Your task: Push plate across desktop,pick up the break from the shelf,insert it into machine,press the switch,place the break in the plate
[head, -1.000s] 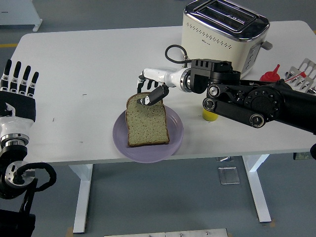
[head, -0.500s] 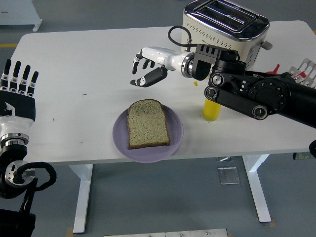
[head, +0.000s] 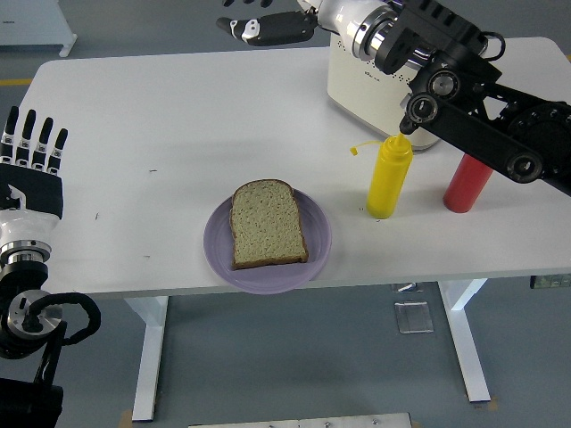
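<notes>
A slice of brown bread [head: 266, 224] lies flat on the purple plate [head: 318, 256] near the table's front edge. My right hand [head: 264, 24] is raised high at the picture's top, far above and behind the plate, with its fingers spread and nothing in them. Its black forearm [head: 473, 116] crosses in front of the cream toaster [head: 361, 80] at the back right and hides most of it. My left hand [head: 34, 156] rests at the left edge, fingers straight and apart, holding nothing.
A yellow squeeze bottle [head: 389, 177] and a red squeeze bottle [head: 468, 182] stand upright to the right of the plate, in front of the toaster. The white table [head: 161, 134] stretches bare to the left of the plate.
My right hand let go of the bread, which now lies flat on the plate, and rose up and back to the picture's top. The arm's lift uncovered both bottles.
</notes>
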Robot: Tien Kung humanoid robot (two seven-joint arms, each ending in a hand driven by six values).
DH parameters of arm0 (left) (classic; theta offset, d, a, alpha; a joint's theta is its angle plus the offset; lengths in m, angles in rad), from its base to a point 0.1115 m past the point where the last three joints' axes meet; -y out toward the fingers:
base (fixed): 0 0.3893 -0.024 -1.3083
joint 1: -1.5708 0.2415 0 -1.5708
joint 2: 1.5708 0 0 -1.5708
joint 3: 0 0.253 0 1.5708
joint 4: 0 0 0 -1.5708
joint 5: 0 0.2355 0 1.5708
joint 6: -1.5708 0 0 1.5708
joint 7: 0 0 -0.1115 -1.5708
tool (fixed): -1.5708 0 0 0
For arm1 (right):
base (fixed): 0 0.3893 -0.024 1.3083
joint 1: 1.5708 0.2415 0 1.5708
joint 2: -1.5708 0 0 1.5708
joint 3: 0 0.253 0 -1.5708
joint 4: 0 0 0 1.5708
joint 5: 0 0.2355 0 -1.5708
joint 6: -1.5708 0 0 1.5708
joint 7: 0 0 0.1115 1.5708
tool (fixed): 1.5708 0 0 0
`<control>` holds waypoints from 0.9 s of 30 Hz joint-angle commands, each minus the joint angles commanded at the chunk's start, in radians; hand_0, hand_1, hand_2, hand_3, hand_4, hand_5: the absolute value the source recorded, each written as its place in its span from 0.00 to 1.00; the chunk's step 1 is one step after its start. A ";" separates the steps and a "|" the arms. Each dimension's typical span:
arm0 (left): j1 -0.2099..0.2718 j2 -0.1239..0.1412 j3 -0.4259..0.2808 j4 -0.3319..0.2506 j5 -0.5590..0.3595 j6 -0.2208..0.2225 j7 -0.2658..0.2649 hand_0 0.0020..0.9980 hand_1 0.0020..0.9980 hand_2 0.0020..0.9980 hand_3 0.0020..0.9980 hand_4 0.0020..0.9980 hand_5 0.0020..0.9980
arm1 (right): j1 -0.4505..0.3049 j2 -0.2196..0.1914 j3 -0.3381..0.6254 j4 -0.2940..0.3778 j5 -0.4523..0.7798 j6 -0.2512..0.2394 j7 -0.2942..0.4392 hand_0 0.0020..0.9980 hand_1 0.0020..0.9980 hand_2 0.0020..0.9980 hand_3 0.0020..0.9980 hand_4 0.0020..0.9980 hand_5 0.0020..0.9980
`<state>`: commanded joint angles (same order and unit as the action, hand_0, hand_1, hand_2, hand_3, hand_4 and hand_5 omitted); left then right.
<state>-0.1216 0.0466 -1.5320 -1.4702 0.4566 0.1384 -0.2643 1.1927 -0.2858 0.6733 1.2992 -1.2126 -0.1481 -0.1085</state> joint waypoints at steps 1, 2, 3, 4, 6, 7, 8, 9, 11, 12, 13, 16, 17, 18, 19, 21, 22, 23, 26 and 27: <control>0.002 0.000 0.000 0.000 0.000 0.000 0.000 0.84 0.84 0.87 0.81 0.56 1.00 | -0.013 -0.016 0.035 0.014 0.032 -0.024 0.017 0.67 0.70 0.74 0.81 0.54 0.37; 0.002 0.001 0.000 -0.001 0.000 0.000 0.000 0.84 0.84 0.87 0.81 0.56 1.00 | -0.024 -0.028 0.064 0.022 0.058 -0.040 0.028 0.72 0.72 0.75 0.79 0.45 0.38; 0.004 0.001 0.000 -0.001 -0.001 0.000 0.000 0.84 0.84 0.87 0.81 0.56 1.00 | -0.038 -0.041 0.092 0.029 0.086 -0.053 0.040 0.72 0.72 0.75 0.79 0.45 0.38; 0.005 0.001 0.000 -0.002 -0.001 0.000 0.000 0.84 0.84 0.87 0.81 0.56 1.00 | -0.061 -0.062 0.128 0.035 0.123 -0.064 0.053 0.72 0.72 0.75 0.79 0.45 0.38; 0.007 0.002 0.001 -0.003 -0.001 0.000 0.000 0.84 0.84 0.87 0.81 0.56 1.00 | -0.091 -0.087 0.193 0.042 0.193 -0.071 0.067 0.72 0.72 0.75 0.79 0.45 0.38; 0.009 0.002 0.001 -0.005 -0.001 0.000 0.000 0.84 0.84 0.87 0.81 0.56 1.00 | -0.113 -0.105 0.228 0.043 0.231 -0.067 0.072 0.72 0.72 0.75 0.79 0.45 0.38; 0.010 0.002 0.000 -0.006 -0.001 0.000 0.000 0.84 0.84 0.87 0.81 0.56 1.00 | -0.133 -0.117 0.260 0.043 0.267 -0.063 0.074 0.75 0.74 0.77 0.79 0.45 0.43; 0.011 0.003 0.000 -0.006 -0.001 0.000 -0.001 0.84 0.84 0.87 0.81 0.56 1.00 | -0.154 -0.127 0.288 0.044 0.298 -0.059 0.077 0.75 0.74 0.77 0.79 0.45 0.43; 0.015 0.003 -0.002 -0.008 -0.001 0.000 -0.001 0.84 0.84 0.87 0.81 0.56 1.00 | -0.197 -0.147 0.351 0.044 0.369 -0.046 0.079 0.75 0.74 0.77 0.79 0.45 0.43; 0.017 0.003 -0.003 -0.009 -0.001 0.000 -0.001 0.84 0.84 0.87 0.81 0.56 1.00 | -0.222 -0.157 0.383 0.045 0.404 -0.039 0.081 0.75 0.74 0.77 0.79 0.45 0.43; 0.019 0.003 -0.004 -0.009 -0.001 0.000 -0.001 0.84 0.84 0.87 0.81 0.56 1.00 | -0.242 -0.163 0.410 0.045 0.434 -0.035 0.083 0.75 0.74 0.77 0.79 0.45 0.43; 0.025 0.005 -0.009 -0.012 -0.001 0.000 -0.002 0.84 0.83 0.87 0.81 0.56 1.00 | -0.317 -0.180 0.502 0.047 0.525 -0.025 0.094 0.77 0.76 0.78 0.79 0.45 0.48; 0.026 0.006 -0.010 -0.013 -0.001 0.001 -0.002 0.84 0.83 0.87 0.81 0.56 1.00 | -0.336 -0.182 0.526 0.048 0.546 -0.024 0.097 0.77 0.76 0.78 0.79 0.45 0.48; 0.029 0.006 -0.012 -0.014 -0.001 0.001 -0.003 0.84 0.83 0.87 0.81 0.56 1.00 | -0.364 -0.185 0.559 0.049 0.575 -0.025 0.102 0.77 0.76 0.78 0.79 0.45 0.48; 0.030 0.007 -0.013 -0.015 -0.001 0.001 -0.003 0.84 0.83 0.87 0.81 0.56 1.00 | -0.388 -0.187 0.585 0.050 0.597 -0.026 0.109 0.77 0.76 0.78 0.79 0.45 0.48; 0.034 0.008 -0.017 -0.017 -0.001 0.002 -0.004 0.83 0.83 0.86 0.81 0.56 1.00 | -0.444 -0.191 0.644 0.054 0.648 -0.029 0.120 0.79 0.77 0.78 0.78 0.43 0.51; 0.035 0.008 -0.018 -0.018 -0.001 0.002 -0.005 0.83 0.83 0.86 0.81 0.56 1.00 | -0.468 -0.191 0.669 0.057 0.668 -0.029 0.122 0.79 0.77 0.78 0.78 0.43 0.51; 0.037 0.009 -0.020 -0.019 -0.001 0.002 -0.005 0.83 0.83 0.86 0.81 0.56 1.00 | -0.489 -0.191 0.689 0.060 0.686 -0.028 0.123 0.79 0.77 0.78 0.78 0.43 0.51; 0.042 0.012 -0.024 -0.022 -0.002 0.003 -0.007 0.83 0.83 0.86 0.80 0.56 1.00 | -0.571 -0.190 0.763 0.073 0.750 -0.025 0.124 0.81 0.77 0.78 0.78 0.42 0.52; 0.044 0.014 -0.024 -0.023 -0.002 0.003 -0.008 0.83 0.83 0.86 0.80 0.56 1.00 | -0.600 -0.188 0.786 0.079 0.770 -0.023 0.123 0.81 0.77 0.78 0.78 0.42 0.52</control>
<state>-0.0780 0.0605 -1.5560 -1.4933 0.4549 0.1411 -0.2719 0.5929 -0.4742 1.4595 1.3778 -0.4421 -0.1711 0.0147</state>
